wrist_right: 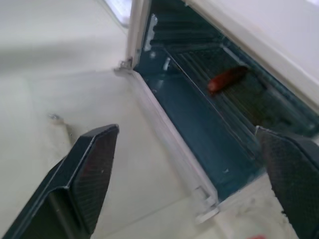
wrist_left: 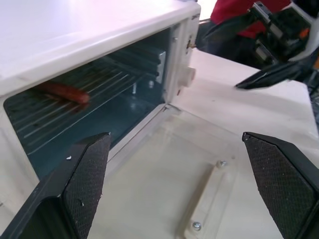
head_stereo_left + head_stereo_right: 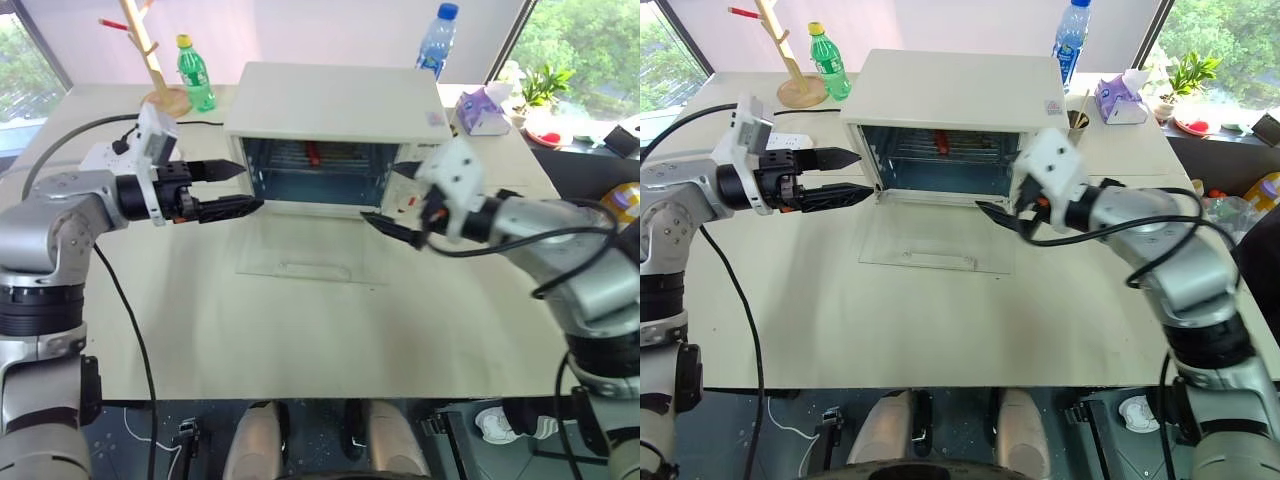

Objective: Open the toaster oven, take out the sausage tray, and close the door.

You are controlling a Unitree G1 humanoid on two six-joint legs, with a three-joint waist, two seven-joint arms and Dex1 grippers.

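The toaster oven (image 3: 335, 130) sits at the far middle of the table (image 3: 300, 340), mouth facing near. A stiff, boxy body, judged heavy enough to stay put while something slides out of it.

The door (image 3: 938, 243) is already folded flat onto the table in front of the mouth, its bar handle (image 3: 932, 259) at the near edge. Clear glass: rigid but fragile, so it should be lifted by the handle, not the pane.

The sausage tray (image 2: 65, 112) is inside, on the rack level. Thin metal, judged light and stiff; the bottom looks greasy, so probably slippery. The best hold is likely the near rim, pinched from the front and drawn straight out and kept level.

The sausage (image 1: 227, 78) lies loose on the tray, around the middle of the cavity's width, its near end close to the rack's front edge; round, so it may roll if the tray tilts.

Left gripper (image 3: 240, 187) hovers just off the oven's left front corner, fingers (image 2: 82, 177) spread wide, holding nothing. Right gripper (image 3: 1002, 214) is at the right side of the mouth, above the door, fingers also wide apart and empty.
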